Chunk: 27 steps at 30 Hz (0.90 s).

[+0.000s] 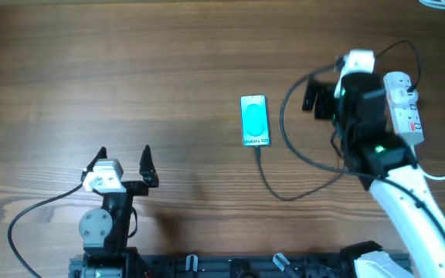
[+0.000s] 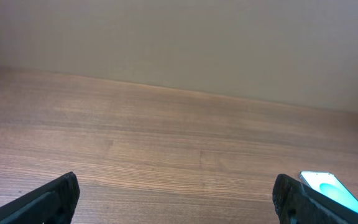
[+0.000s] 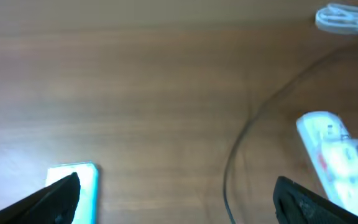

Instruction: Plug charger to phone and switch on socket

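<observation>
The phone (image 1: 254, 120) lies flat mid-table with its cyan screen up; it also shows in the left wrist view (image 2: 328, 185) and the right wrist view (image 3: 79, 180). The thin black charger cable (image 1: 284, 193) meets the phone's near end, curves right and loops up towards the socket (image 1: 404, 104), a white power strip at the right with an adapter in it. My right gripper (image 1: 327, 91) is open and empty, raised between the phone and the socket (image 3: 331, 149). The cable (image 3: 241, 143) runs between its fingers, below them. My left gripper (image 1: 123, 160) is open and empty at the near left.
The socket's thick white cord (image 1: 443, 9) runs off at the far right corner and shows in the right wrist view (image 3: 347, 18). The arm bases stand along the near edge (image 1: 230, 266). A black arm cable (image 1: 29, 216) loops at the near left.
</observation>
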Tool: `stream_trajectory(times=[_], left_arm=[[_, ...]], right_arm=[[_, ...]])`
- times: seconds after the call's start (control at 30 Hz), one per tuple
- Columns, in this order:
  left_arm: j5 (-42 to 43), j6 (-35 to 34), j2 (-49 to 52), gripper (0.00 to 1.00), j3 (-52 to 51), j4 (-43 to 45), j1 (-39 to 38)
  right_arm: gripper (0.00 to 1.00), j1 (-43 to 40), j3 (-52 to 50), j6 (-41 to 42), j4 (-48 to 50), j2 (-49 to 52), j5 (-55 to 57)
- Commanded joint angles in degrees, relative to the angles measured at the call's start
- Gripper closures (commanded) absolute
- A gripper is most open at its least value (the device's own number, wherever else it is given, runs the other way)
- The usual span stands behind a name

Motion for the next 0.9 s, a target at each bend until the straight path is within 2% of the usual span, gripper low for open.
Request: stream_trajectory(times=[0.0, 0.1, 0.2, 0.43, 0.7, 0.87], left_arm=[[-0.7, 0.9, -0.6, 0.0, -0.2, -0.4, -0.2], [-0.8, 0.9, -0.6, 0.0, -0.2, -0.4, -0.2], [-0.7, 0.9, -0.6, 0.0, -0.2, -0.4, -0.2], [-0.7, 0.9, -0.6, 0.0, -0.2, -0.4, -0.2], [-0.7, 0.9, -0.6, 0.0, -0.2, -0.4, -0.2], [-0.7, 0.9, -0.6, 0.0, -0.2, -0.4, -0.2]], right_arm=[[0.0, -0.9, -12.1, -1.6, 8.9, -1.3, -1.2], [0.0, -1.3, -18.9, -1.6, 15.6, -2.3, -2.2], [0.0, -2.1, -24.2, -2.5, 17.0, -3.3, -4.7], [0.0, -4.2, -33.6, -15.5, 23.5, -4.8, -20.6], [0.0, -9.0, -47.7, -15.4, 40.3, -10.6, -26.9], [0.0, -10.8, -50.7, -14.8, 41.0, -15.0, -27.9]])
